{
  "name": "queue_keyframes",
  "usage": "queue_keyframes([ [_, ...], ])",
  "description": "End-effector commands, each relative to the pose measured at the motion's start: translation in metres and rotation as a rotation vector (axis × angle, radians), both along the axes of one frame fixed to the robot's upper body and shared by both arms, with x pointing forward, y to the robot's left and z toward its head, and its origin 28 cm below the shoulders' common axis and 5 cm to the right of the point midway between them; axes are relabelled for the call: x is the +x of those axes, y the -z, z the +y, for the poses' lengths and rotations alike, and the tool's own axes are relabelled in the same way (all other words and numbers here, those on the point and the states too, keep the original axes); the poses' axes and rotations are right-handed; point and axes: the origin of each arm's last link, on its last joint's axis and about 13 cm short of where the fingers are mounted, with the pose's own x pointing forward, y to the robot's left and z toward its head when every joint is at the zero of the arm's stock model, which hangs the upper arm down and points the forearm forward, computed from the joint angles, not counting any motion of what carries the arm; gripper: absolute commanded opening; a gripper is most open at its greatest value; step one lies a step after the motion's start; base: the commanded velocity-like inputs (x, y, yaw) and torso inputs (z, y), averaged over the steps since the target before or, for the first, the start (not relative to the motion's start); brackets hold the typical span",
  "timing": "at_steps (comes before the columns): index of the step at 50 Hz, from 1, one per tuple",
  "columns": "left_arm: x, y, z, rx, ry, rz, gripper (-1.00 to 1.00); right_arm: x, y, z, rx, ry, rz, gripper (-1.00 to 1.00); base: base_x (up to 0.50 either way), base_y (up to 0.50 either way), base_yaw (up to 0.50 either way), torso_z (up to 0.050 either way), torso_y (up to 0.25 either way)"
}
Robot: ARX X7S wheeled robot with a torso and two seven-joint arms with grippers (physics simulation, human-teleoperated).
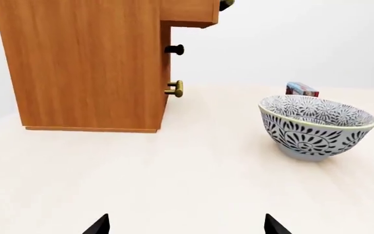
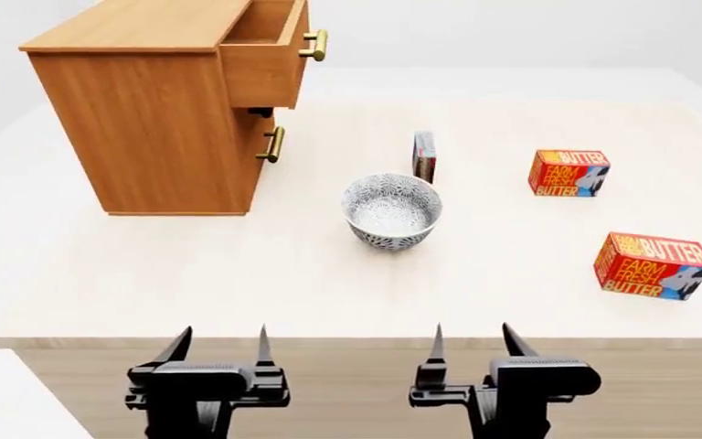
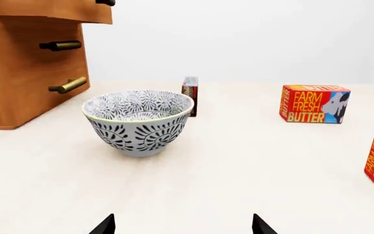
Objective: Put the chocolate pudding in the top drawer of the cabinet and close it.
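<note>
The chocolate pudding (image 2: 424, 156) is a thin dark red-brown box with a blue edge, standing upright just behind the patterned bowl (image 2: 391, 211); it also shows as the pudding (image 3: 190, 95) and the pudding (image 1: 301, 89). The cabinet (image 2: 143, 119) stands at the table's far left. Its top drawer (image 2: 266, 55) is pulled out, its brass handle (image 2: 314, 45) facing right. My left gripper (image 2: 219, 344) and right gripper (image 2: 471, 340) hang open and empty at the table's near edge, far from the pudding. The wrist views show the left gripper (image 1: 185, 225) and the right gripper (image 3: 182, 225) with nothing between their tips.
Two orange-red butter boxes lie on the right: one butter box (image 2: 569, 173) further back, another (image 2: 653, 265) nearer. The lower drawer handle (image 2: 274, 144) sticks out from the cabinet front. The table's front edge (image 2: 326, 342) runs just ahead of both grippers.
</note>
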Motion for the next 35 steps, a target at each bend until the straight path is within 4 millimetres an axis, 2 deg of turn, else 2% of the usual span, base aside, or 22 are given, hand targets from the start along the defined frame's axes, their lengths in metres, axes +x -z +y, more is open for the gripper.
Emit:
queue_keyframes([
  [1,0.003,-0.027,-0.003,-0.027,0.065,-0.023,1.0,-0.006,-0.027,0.001,-0.003,-0.012,-0.003,1.0,0.0,0.0,0.0,0.0,0.0],
  [5,0.006,-0.051,-0.002,-0.081,0.086,-0.054,1.0,-0.01,-0.054,0.002,-0.007,-0.042,-0.03,1.0,0.0,0.0,0.0,0.0,0.0],
  [11,0.003,-0.088,0.002,-0.071,0.152,-0.078,1.0,-0.013,-0.095,-0.001,-0.004,-0.063,-0.05,1.0,0.0,0.0,0.0,0.0,0.0],
  [19,-0.004,-0.133,0.012,-0.074,0.186,-0.128,1.0,-0.016,-0.139,-0.007,-0.009,-0.1,-0.094,1.0,0.0,0.0,0.0,0.0,0.0],
  [27,-0.003,-0.184,0.022,-0.026,0.22,-0.188,1.0,-0.022,-0.194,-0.026,0.008,-0.138,-0.172,1.0,0.0,0.0,0.0,0.0,0.0],
  [35,-0.001,-0.24,0.029,-0.028,0.286,-0.231,1.0,-0.011,-0.235,-0.034,-0.021,-0.159,-0.228,1.0,0.02,0.03,0.0,0.0,0.0],
])
